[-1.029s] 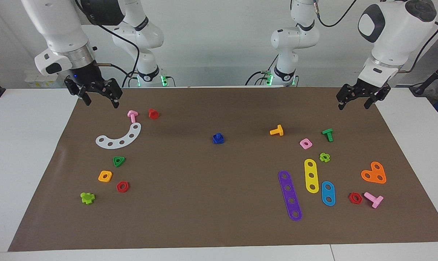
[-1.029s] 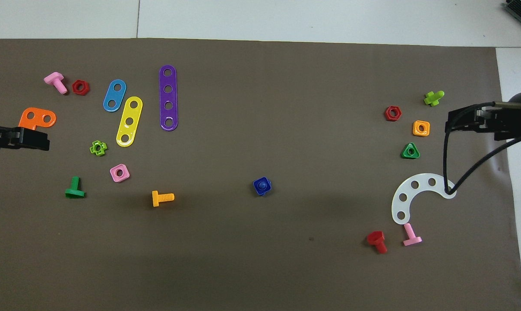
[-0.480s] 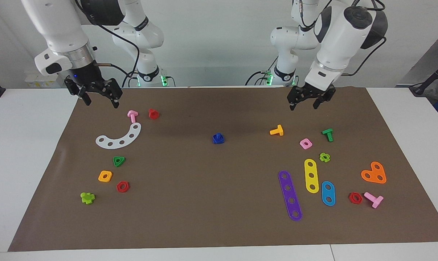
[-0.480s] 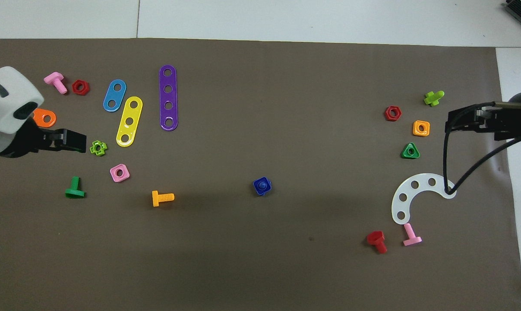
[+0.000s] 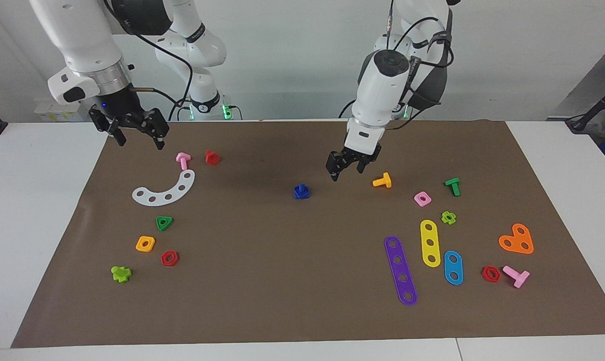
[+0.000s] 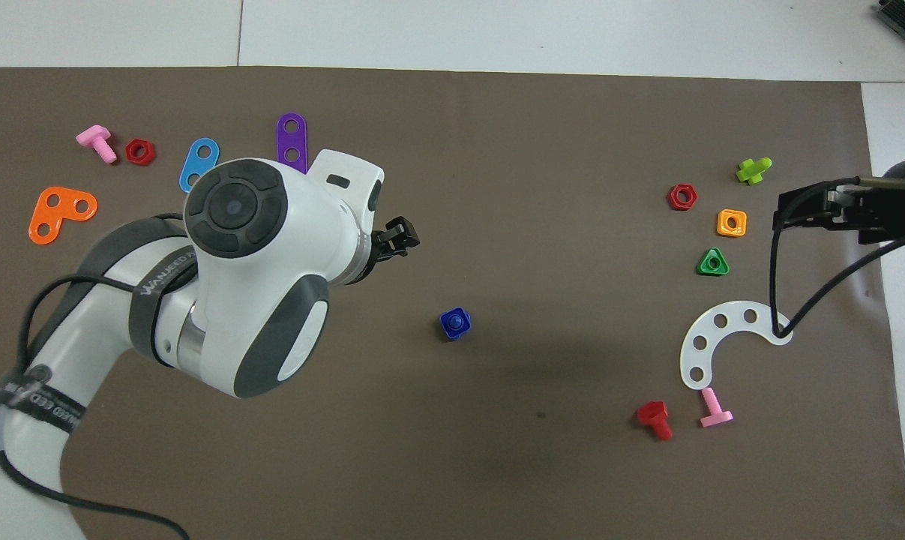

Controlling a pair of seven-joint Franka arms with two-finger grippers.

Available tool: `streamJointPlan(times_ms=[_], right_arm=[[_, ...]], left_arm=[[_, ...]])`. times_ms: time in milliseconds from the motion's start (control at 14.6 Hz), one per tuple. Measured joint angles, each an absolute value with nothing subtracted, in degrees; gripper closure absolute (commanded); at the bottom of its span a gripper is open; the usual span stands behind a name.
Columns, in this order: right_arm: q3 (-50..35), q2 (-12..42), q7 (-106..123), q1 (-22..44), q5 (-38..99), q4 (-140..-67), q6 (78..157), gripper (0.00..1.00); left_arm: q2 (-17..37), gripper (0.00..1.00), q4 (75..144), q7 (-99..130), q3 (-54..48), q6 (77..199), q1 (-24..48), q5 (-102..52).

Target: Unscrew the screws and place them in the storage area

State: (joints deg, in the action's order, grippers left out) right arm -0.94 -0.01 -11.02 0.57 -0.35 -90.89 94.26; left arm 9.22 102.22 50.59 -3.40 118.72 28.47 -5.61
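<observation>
The dark-blue screw (image 5: 301,191) (image 6: 456,323) stands in the middle of the brown mat, and nothing touches it. My left gripper (image 5: 347,173) (image 6: 403,238) hangs open and empty well above the mat, between the screw and an orange bolt (image 5: 382,180). The storage area (image 5: 202,225) (image 6: 647,300) is bare mat toward the right arm's end, around a white curved strip (image 5: 164,193), a green triangle nut (image 5: 164,222), an orange square nut (image 5: 145,243) and a red hexagon nut (image 5: 169,257). My right gripper (image 5: 139,143) (image 6: 780,217) waits open above the middle of that end.
Toward the left arm's end lie a pink square nut (image 5: 422,198), a green bolt (image 5: 453,185), purple (image 5: 400,271), yellow (image 5: 430,243) and blue (image 5: 453,267) strips and an orange plate (image 5: 517,239). A pink bolt (image 5: 183,160) and a red bolt (image 5: 212,157) lie by the white strip.
My left arm has swung from its own end of the table to the middle and come down near the blue screw. The right arm and all the parts have stayed put.
</observation>
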Motion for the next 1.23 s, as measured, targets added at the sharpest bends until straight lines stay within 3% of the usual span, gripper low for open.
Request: streamJointPlan(times_ms=[686,1234], right_arm=[[-0.93,-0.01,-11.02,0.55,-0.35,-90.89,94.26,0.0],[-0.93,-0.01,-11.02,0.55,-0.35,-90.89,94.26,0.0]], left_arm=[[22.27,0.21,102.18,64.28,-3.07,129.5,37.39,-5.54],[23.86,0.34,103.02,64.27,-3.03,129.31,38.7,-4.53]])
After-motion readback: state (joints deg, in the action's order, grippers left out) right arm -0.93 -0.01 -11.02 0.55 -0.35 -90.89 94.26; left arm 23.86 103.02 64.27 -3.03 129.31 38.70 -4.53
